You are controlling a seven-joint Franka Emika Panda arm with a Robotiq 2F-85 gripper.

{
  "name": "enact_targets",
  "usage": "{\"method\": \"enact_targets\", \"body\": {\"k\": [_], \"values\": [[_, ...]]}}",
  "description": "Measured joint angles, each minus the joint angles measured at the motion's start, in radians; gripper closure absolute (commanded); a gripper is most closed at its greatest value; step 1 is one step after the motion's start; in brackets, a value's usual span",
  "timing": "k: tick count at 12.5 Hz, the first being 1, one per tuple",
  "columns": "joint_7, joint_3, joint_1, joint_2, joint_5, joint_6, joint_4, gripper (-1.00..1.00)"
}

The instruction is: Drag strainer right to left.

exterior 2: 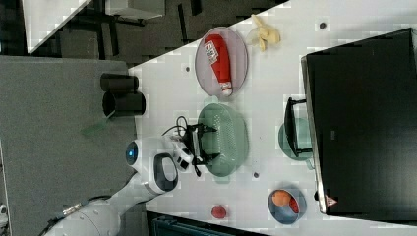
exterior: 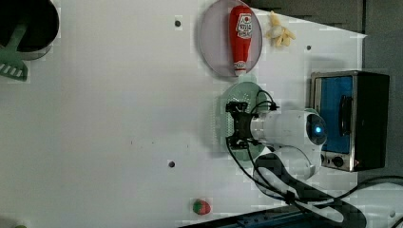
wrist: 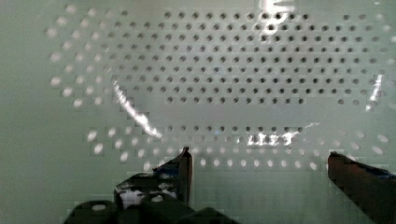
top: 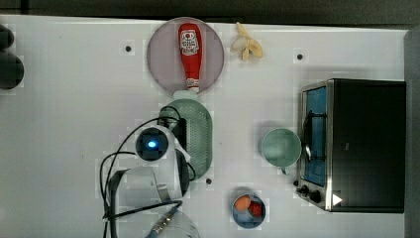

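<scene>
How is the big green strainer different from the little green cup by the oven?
The strainer is an oblong basin pierced all over with small holes; the cup is round with solid walls. The strainer is clearly larger than the cup. In the top view the strainer lies partly under the robot's open gripper, while the cup stands apart beside the toaster oven. Both are pale green and sit upright on the white table.

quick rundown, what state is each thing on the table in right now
gripper: open, fingers spread down inside the strainer
strainer: upright, empty, beside the plate
ketchup bottle: lying on its side on the plate
cup: upright, empty, in front of the oven
toaster oven: door closed
banana: peeled open, lying on the table
bowl: upright, holding an orange piece and a red piece
</scene>
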Motion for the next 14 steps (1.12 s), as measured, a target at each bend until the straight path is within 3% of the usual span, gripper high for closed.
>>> {"method": "enact_targets", "body": {"k": [5,8,11,14], "values": [[0.064,-0.004,0.099,0.024,0.018,-0.025,0.051,-1.0],[0.108,0.029,0.124,0.08,0.008,-0.057,0.139,-1.0],[0.158,0.021,0.183,0.088,0.019,-0.109,0.15,-1.0],[0.24,0.013,0.207,0.115,0.009,-0.125,0.207,-1.0]]}}
